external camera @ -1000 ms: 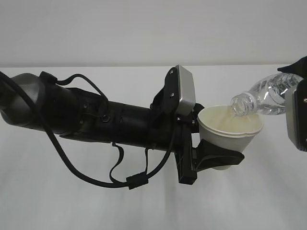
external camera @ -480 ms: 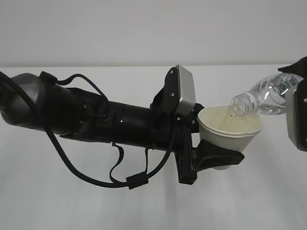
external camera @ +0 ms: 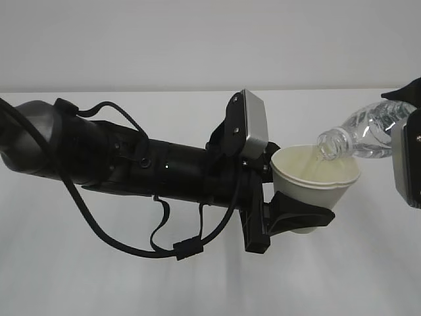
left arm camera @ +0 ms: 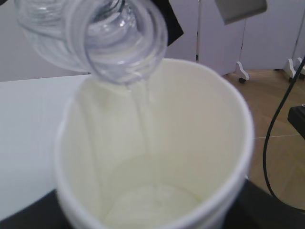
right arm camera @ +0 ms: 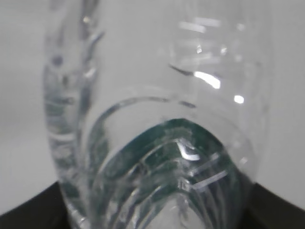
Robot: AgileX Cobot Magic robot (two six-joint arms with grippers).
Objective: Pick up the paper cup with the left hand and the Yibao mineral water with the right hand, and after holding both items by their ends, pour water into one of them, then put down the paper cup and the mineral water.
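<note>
Left gripper [external camera: 299,220] clamps the paper cup [external camera: 317,175] near its base, held upright above the white table [external camera: 197,283]. Right gripper [external camera: 409,141], right of the cup, grips the Yibao mineral water [external camera: 360,133] tilted mouth-down over the cup's rim; a thin stream of water [left arm camera: 143,119] falls inside.

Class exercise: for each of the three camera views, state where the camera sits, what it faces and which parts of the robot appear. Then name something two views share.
Exterior view: faces the white table from the front, above it; shows the left arm and left end effector holding the paper cup, and the right end effector at the edge.
Left wrist view: on the left arm, looking down into the paper cup; black end effector parts below.
Right wrist view: on the right arm, close against the Yibao mineral water; dark end effector parts at the bottom.
Shared: exterior and left wrist views both show the bottle mouth over the cup.
</note>
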